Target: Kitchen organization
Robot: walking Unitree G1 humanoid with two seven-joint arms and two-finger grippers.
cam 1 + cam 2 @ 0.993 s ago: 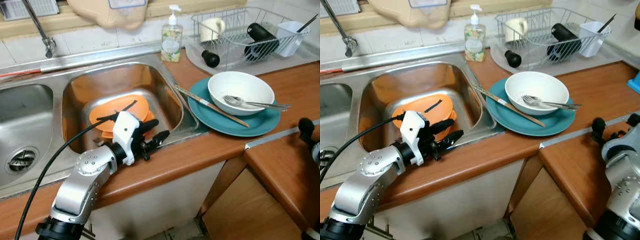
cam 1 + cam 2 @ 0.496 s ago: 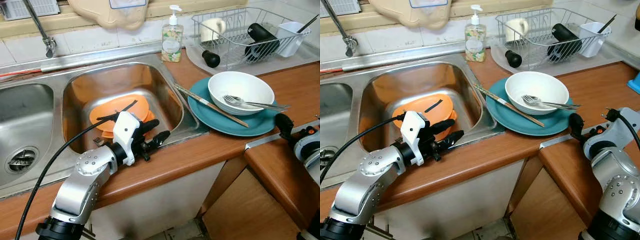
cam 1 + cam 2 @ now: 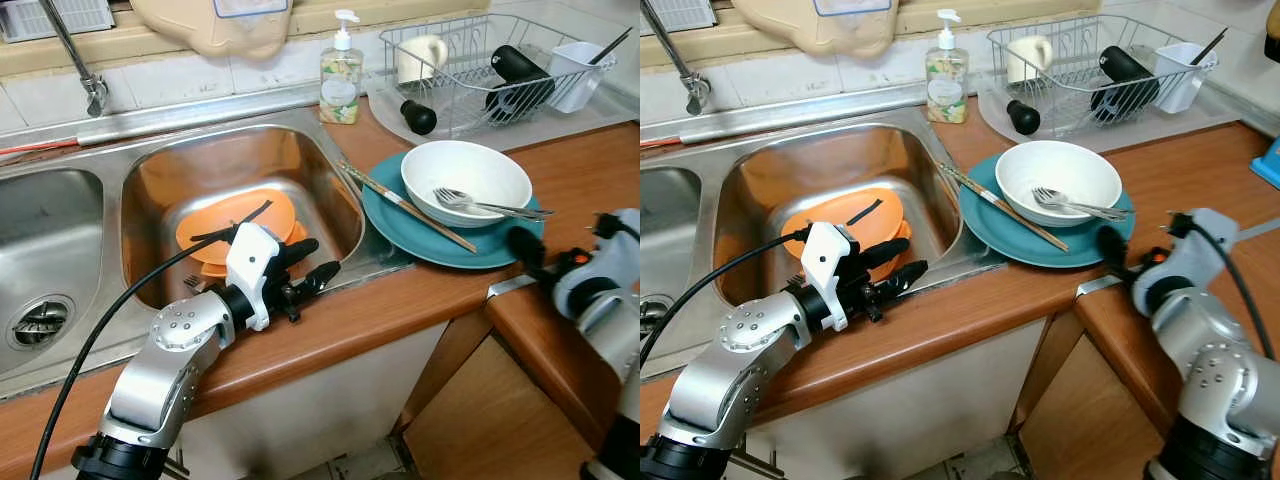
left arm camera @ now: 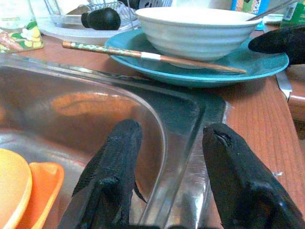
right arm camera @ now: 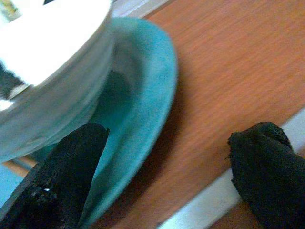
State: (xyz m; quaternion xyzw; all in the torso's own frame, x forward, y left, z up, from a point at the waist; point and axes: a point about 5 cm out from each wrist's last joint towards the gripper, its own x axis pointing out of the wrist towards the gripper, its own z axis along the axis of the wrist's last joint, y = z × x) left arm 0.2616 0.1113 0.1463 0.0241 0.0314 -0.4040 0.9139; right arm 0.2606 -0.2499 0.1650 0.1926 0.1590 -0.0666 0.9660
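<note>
Stainless steel on my left, orange-brown wood on my right, that's the head view. The sink basin (image 3: pixel 240 190) has orange plates (image 3: pixel 238 225) stacked on its floor. My left gripper (image 3: pixel 305 268) hangs over the basin's front edge, fingers spread apart with nothing between them. On the wooden counter (image 3: pixel 590 170) just right of the sink sits a teal plate (image 3: pixel 400 225) with a white bowl (image 3: pixel 466 183) on top, a fork (image 3: pixel 487 205) lying in the bowl, and a chopstick (image 3: pixel 410 208) resting across the plate's left side. My right gripper (image 3: pixel 1130 262) is at the plate's near right rim, one black finger (image 3: pixel 1110 247) touching or nearly touching it, can't tell which. Behind are a soap bottle (image 3: pixel 341 75) and a wire dish rack (image 3: pixel 480 60) holding a mug, a black bottle and a white container.

Left wrist view: both my fingers (image 4: pixel 114 176) sit wide open over the sink's rim (image 4: pixel 181 157), with the teal plate (image 4: pixel 267 59), bowl (image 4: pixel 198 31) and chopstick (image 4: pixel 147 55) ahead. Orange plates (image 4: pixel 28 186) are at the corner.

Right wrist view: blurry, but my fingers (image 5: pixel 71 167) are open, one beside the teal plate's (image 5: pixel 143 95) edge and the other over the counter (image 5: pixel 228 62). The white bowl (image 5: pixel 52 81) sits on the plate.
</note>
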